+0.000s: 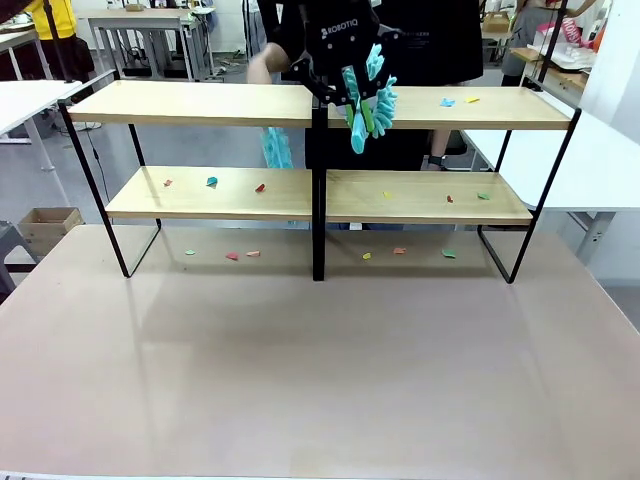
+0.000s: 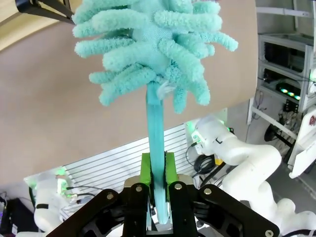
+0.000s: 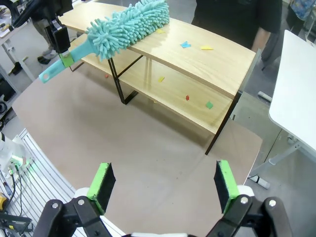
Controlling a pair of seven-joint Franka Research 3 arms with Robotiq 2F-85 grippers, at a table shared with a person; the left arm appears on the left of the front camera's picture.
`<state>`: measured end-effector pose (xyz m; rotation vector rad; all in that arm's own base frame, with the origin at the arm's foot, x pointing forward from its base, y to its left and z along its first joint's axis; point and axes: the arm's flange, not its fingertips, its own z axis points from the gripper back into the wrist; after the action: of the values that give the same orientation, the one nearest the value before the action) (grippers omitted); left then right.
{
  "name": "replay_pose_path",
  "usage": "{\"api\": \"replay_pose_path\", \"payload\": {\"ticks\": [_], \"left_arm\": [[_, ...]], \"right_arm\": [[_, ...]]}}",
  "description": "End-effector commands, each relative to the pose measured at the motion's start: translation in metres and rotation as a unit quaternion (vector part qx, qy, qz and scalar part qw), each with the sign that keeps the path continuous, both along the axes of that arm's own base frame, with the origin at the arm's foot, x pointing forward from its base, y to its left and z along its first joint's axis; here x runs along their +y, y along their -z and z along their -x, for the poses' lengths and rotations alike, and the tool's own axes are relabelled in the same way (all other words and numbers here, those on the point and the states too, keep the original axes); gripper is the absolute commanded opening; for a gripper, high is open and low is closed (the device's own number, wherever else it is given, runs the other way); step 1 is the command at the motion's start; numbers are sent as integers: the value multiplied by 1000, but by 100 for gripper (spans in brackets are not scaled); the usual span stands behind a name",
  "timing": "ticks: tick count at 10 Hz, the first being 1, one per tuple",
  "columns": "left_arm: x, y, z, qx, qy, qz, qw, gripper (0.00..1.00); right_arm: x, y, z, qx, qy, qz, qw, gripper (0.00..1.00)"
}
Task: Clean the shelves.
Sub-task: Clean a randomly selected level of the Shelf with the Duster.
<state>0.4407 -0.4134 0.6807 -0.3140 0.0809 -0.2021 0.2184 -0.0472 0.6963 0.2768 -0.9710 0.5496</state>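
The shelves (image 1: 200, 103) stand across the far half of the table, light wood boards on a black frame. My left gripper (image 1: 352, 98) hangs over the central post at top-board height, shut on the handle of a teal fluffy duster (image 1: 372, 100). In the left wrist view the green pads (image 2: 145, 168) clamp the duster's handle (image 2: 156, 128) below its head. The right wrist view looks down on the shelves (image 3: 207, 64), where the duster's head (image 3: 128, 24) shows against the top board. My right gripper (image 3: 163, 180) is open and empty above the table. Paper scraps (image 1: 447, 101) dot the boards.
A person in black stands behind the shelves with a second teal duster (image 1: 275, 148) hanging at lower-board level. More scraps (image 1: 232, 256) lie on the pinkish table (image 1: 320, 370) under the rack. White tables flank both sides; a cardboard box (image 1: 45, 225) sits on the floor at left.
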Motion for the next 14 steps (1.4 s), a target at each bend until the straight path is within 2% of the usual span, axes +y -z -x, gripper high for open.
{"api": "replay_pose_path", "payload": {"ticks": [1,7,8,10,11,12,13,14], "left_arm": [[-19,-20,-10,-4,4,-13,1000,12],[-130,-22,-34,14,122,-45,991,12],[-147,-26,-35,6,143,-43,989,12],[-168,-31,-32,17,179,-24,983,12],[-177,-32,-28,10,193,-20,981,12],[-186,-34,-24,15,223,-15,975,12],[-187,-40,-19,21,277,-3,961,12],[-181,-49,-13,46,390,13,919,12]], "right_arm": [[0,-1,0,-1,-2,-2,1000,100],[0,-1,0,-1,-2,-2,1000,100],[0,-1,0,-1,-2,-2,1000,100],[0,-1,0,-1,-2,-2,1000,100],[0,-1,0,-1,-2,-2,1000,100],[0,-1,0,-1,-2,-2,1000,100],[0,-1,0,-1,-2,-2,1000,100],[0,-1,0,-1,-2,-2,1000,100]]}}
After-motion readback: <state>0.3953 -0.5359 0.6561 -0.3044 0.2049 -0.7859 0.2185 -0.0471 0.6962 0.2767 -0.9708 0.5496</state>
